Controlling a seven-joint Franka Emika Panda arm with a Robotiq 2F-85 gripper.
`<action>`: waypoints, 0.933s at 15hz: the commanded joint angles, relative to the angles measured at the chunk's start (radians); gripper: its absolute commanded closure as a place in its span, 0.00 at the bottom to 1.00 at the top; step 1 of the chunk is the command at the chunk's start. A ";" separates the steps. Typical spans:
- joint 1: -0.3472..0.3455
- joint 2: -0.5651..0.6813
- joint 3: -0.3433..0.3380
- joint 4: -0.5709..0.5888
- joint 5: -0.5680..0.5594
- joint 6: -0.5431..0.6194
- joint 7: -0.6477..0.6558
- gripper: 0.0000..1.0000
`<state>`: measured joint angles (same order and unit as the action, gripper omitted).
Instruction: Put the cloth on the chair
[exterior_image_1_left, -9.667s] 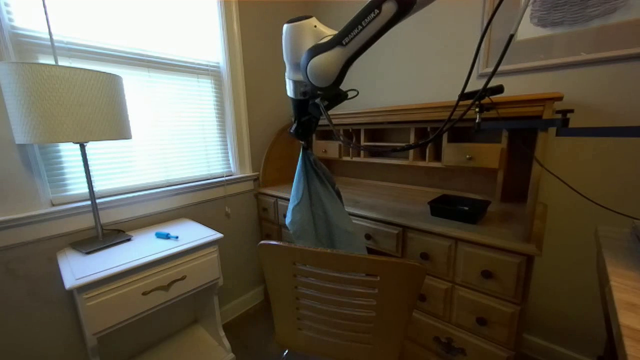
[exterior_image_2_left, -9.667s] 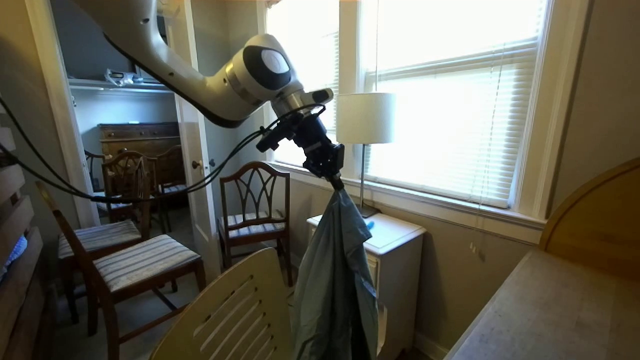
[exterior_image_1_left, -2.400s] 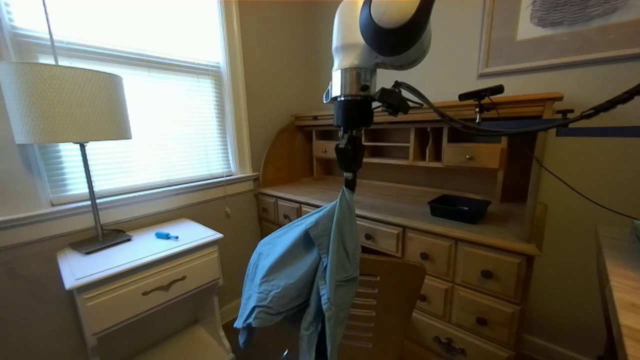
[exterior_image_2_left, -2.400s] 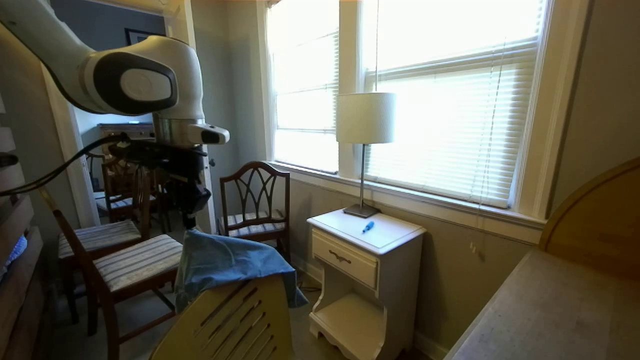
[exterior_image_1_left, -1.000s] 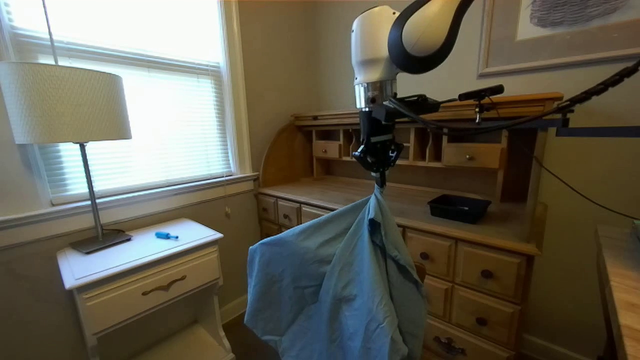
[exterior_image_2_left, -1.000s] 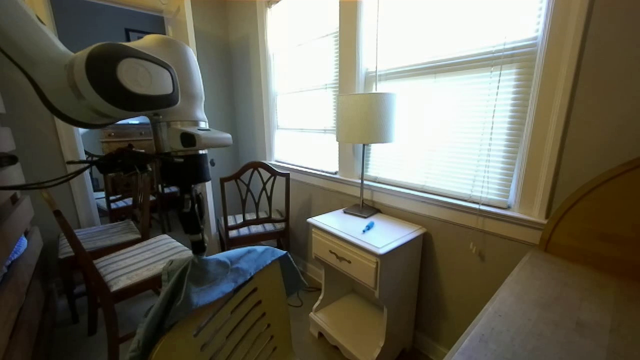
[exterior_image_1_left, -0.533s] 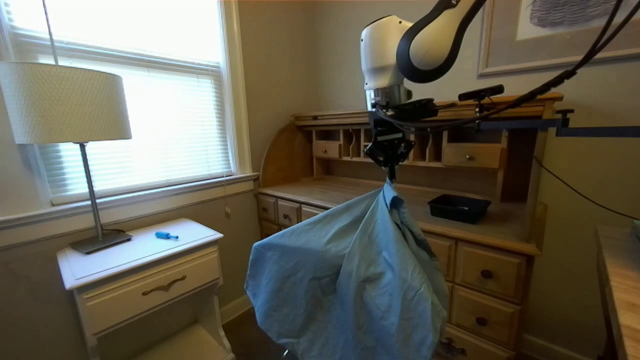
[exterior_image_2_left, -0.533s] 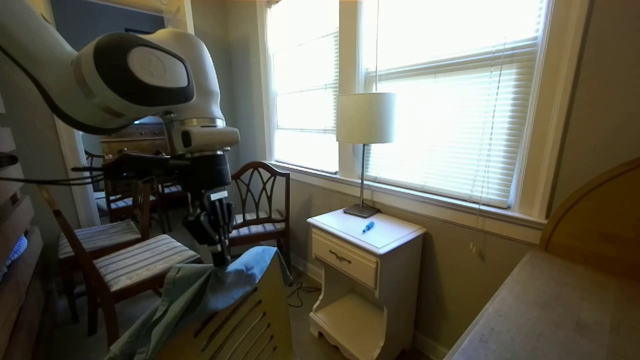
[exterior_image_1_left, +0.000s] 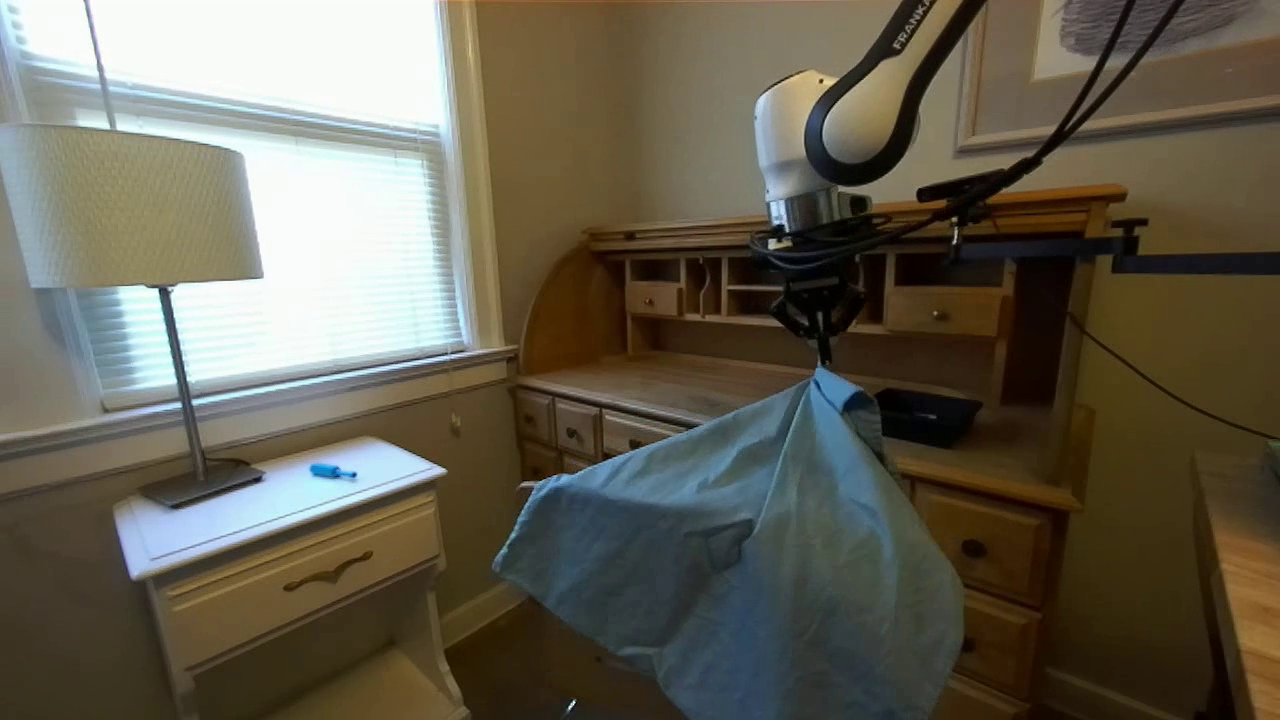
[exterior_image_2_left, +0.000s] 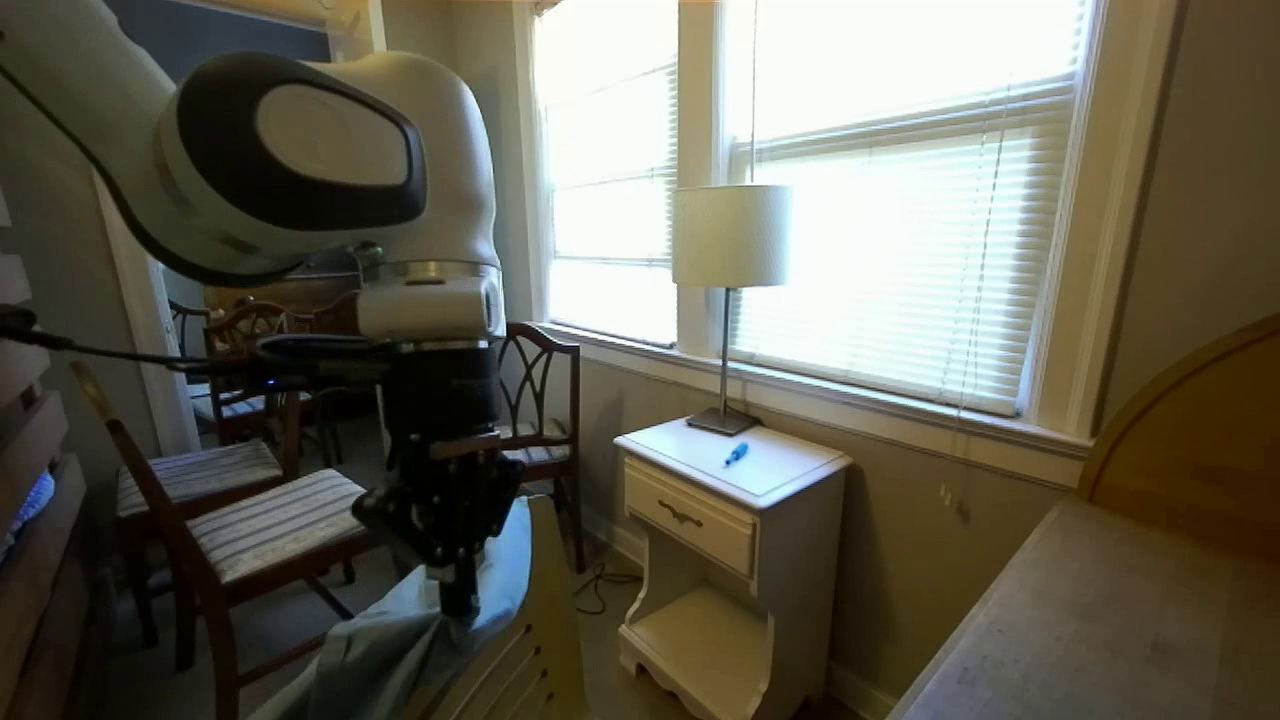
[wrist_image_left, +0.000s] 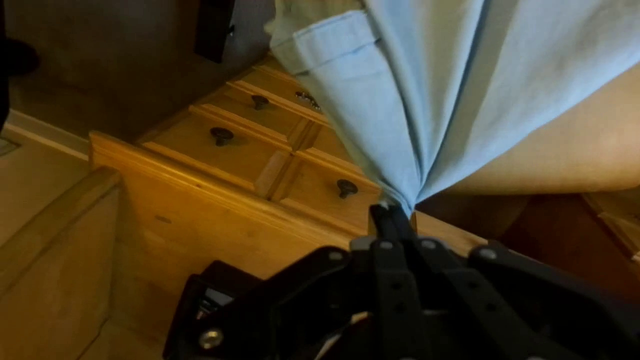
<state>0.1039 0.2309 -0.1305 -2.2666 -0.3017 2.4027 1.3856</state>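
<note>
Because the tan wooden roll-top desk (exterior_image_1_left: 650, 380) stands close by the light tan slatted wooden chair (exterior_image_2_left: 555, 610), call the chair's two faces desk side and outer side. Plain light blue fabric cloth (exterior_image_1_left: 760, 580) lies over the top edge of the chair's back: wide drape down the outer side, only a short stretch on the desk side, slats showing below it. One gathered bit peaks above the chair's back, in the black two-finger gripper (wrist_image_left: 393, 215): tips pressed together, pinching that fabric. Can't tell whether the tips sit right above the chair's top edge or a touch to the desk side.

My read: placing step, release not due yet. Let go now and the outer-side weight could drag it all off the chair. Better: carry the pinched bit well over to the chair's desk side, lower it past the top edge until the fabric goes slack. Go slow, light tension, or the drape may slide along the chair. Once slack, spread the fingers fully, check nothing clings, then back off straight up from the chair.
</note>
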 joint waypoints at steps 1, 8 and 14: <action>-0.019 0.006 0.014 0.001 0.028 0.002 -0.020 0.99; 0.008 0.045 -0.008 0.068 0.003 -0.010 0.163 1.00; 0.090 0.171 -0.032 0.356 -0.147 -0.030 0.525 1.00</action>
<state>0.1377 0.3193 -0.1342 -2.0780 -0.3604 2.4067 1.7460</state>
